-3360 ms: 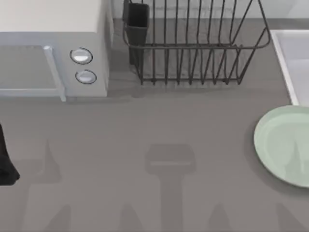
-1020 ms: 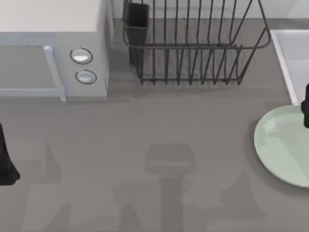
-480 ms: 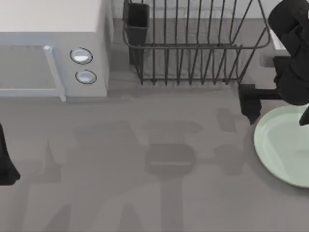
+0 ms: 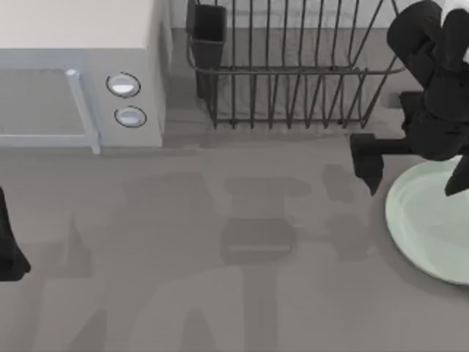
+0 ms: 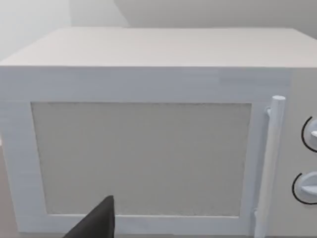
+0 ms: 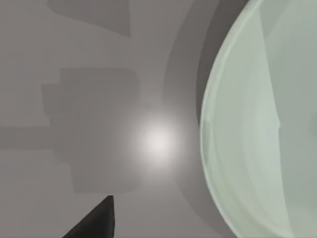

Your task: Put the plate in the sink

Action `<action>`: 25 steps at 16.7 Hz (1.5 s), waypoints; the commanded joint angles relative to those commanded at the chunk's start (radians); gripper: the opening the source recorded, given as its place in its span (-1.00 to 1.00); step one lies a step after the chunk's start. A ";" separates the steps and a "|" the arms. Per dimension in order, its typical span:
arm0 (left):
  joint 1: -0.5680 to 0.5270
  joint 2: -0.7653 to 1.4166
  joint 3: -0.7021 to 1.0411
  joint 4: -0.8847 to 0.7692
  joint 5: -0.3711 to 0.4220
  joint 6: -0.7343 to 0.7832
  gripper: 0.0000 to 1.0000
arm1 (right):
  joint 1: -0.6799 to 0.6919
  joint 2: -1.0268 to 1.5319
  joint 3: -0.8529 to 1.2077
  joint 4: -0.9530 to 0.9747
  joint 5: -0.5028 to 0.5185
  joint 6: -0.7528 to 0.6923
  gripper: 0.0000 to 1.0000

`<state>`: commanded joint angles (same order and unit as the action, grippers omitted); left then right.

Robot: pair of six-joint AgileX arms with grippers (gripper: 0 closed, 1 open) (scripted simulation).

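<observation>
Your right gripper [image 4: 410, 169] has shifted slightly left near the plate [image 4: 429, 224], fingers spread, empty; glossy, rigid: pinch its rim.

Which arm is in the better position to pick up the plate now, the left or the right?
The right. The right gripper hangs over the far-left rim of the plate at the table's right side. The left arm sits parked at the far left edge, facing the microwave.
</observation>
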<state>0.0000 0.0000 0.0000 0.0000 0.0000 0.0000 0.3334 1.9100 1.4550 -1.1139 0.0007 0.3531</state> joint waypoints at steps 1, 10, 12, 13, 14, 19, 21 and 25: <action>0.000 0.000 0.000 0.000 0.000 0.000 1.00 | 0.000 0.002 -0.003 0.003 0.000 0.000 1.00; 0.000 0.000 0.000 0.000 0.000 0.000 1.00 | 0.007 0.138 -0.196 0.342 0.001 0.005 1.00; 0.000 0.000 0.000 0.000 0.000 0.000 1.00 | 0.008 0.153 -0.216 0.368 0.001 0.005 1.00; 0.000 0.000 0.000 0.000 0.000 0.000 1.00 | 0.008 0.153 -0.217 0.368 0.001 0.005 1.00; 0.000 0.000 0.000 0.000 0.000 0.000 1.00 | 0.008 0.153 -0.217 0.368 0.001 0.005 1.00; 0.000 0.000 0.000 0.000 0.000 0.000 1.00 | 0.008 0.153 -0.217 0.368 0.001 0.005 0.40; 0.000 0.000 0.000 0.000 0.000 0.000 1.00 | 0.008 0.153 -0.217 0.368 0.001 0.005 0.10; 0.000 0.000 0.000 0.000 0.000 0.000 1.00 | 0.008 0.153 -0.217 0.368 0.001 0.005 -0.51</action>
<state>0.0000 0.0000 0.0000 0.0000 0.0000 0.0000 0.3410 2.0634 1.2384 -0.7457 0.0019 0.3586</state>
